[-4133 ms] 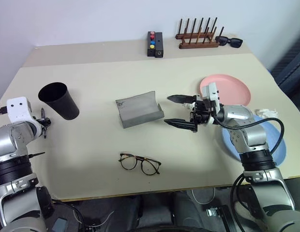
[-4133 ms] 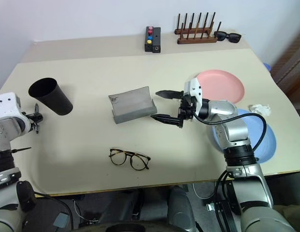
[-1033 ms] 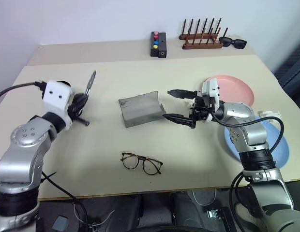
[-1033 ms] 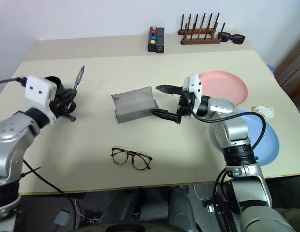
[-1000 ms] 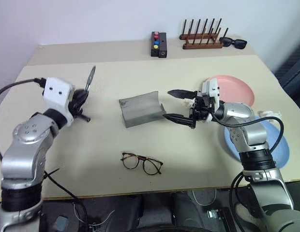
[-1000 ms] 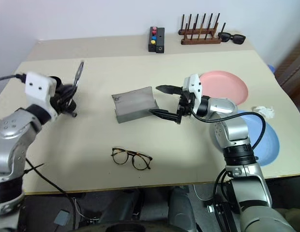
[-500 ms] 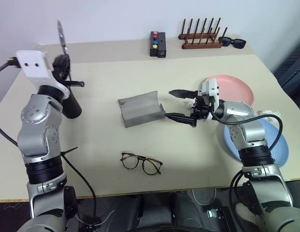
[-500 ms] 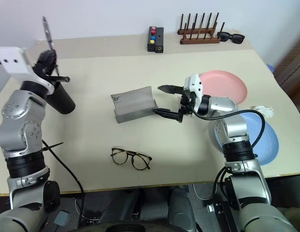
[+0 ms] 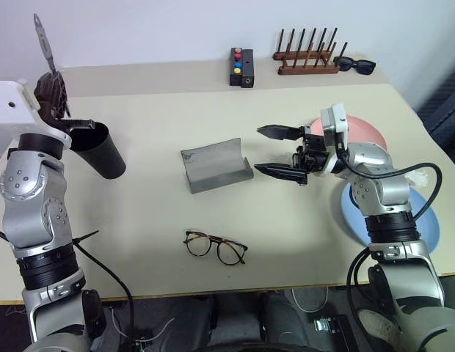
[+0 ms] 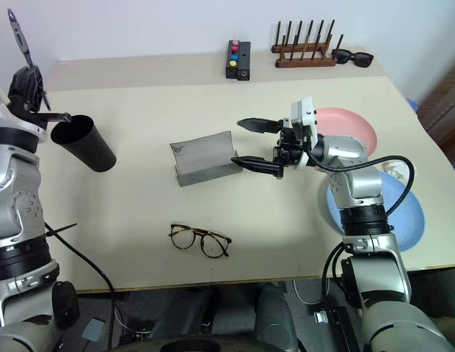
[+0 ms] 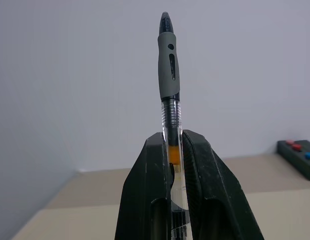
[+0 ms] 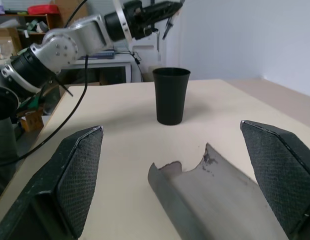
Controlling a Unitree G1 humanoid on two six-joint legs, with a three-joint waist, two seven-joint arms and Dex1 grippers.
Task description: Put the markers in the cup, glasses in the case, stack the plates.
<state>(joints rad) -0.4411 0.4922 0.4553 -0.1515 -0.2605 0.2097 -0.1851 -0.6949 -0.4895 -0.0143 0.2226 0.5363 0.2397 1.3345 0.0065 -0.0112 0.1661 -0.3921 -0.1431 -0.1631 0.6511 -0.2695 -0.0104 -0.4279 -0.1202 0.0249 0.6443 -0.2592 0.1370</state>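
Marker (image 11: pixel 168 90) upright above black cup (image 9: pixel 97 149); grey case (image 9: pixel 215 164) open; glasses (image 9: pixel 215 247) near front edge; pink plate (image 9: pixel 368 132), blue plate (image 9: pixel 426 220) apart.

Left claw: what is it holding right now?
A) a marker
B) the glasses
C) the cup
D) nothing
A: the left claw is shut on a marker that sticks up from between its fingers, raised above the cup; the glasses lie on the table.

Even, bright overhead light across my table (image 9: pixel 154 242); soft faint shadows under glasses (image 9: pixel 215 247) and beside case (image 9: pixel 215 166). No glare. Head views sharp. My left wrist view: marker (image 11: pixel 170 100) crisp, wall behind it blurred.
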